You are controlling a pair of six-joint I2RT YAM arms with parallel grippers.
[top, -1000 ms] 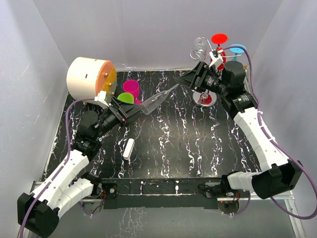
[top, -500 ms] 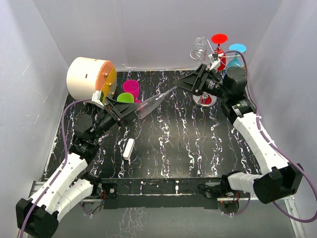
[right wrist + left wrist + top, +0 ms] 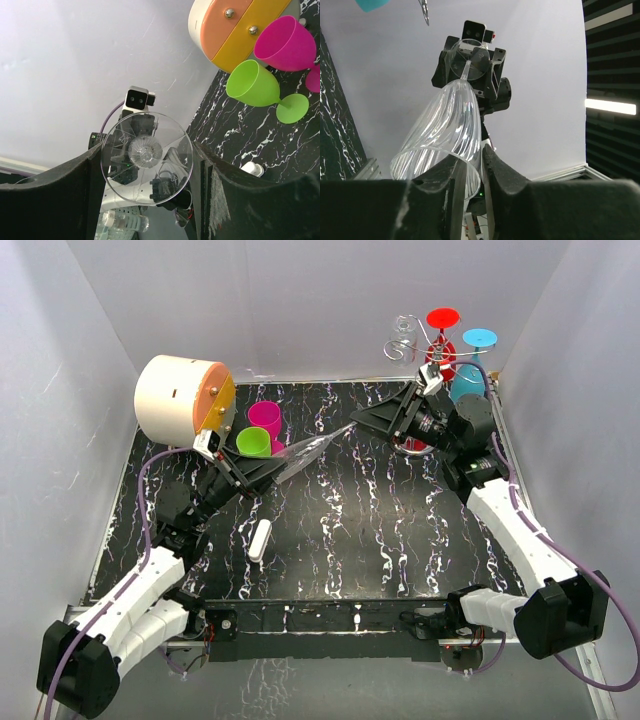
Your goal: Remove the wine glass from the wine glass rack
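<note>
Clear ribbed wine glass point(image 3: 306, 450), rim pinched by left fingers point(image 3: 501, 176), right fingers point(image 3: 222, 187) spread around foot

Wine glass rack point(image 3: 402, 344): part of the base and the lower pole hidden behind the right gripper point(image 3: 360, 423). Wine glass point(image 3: 447, 130): near rim hidden behind the left gripper point(image 3: 470, 167); faint and hard to trace in the top view. Cut off by picture edges: teal shape point(image 3: 370, 4), left wrist view; cream drum point(image 3: 235, 25) and magenta glass point(image 3: 285, 42), right wrist view, where a small white object point(image 3: 252, 169) sits half hidden behind a finger.
</note>
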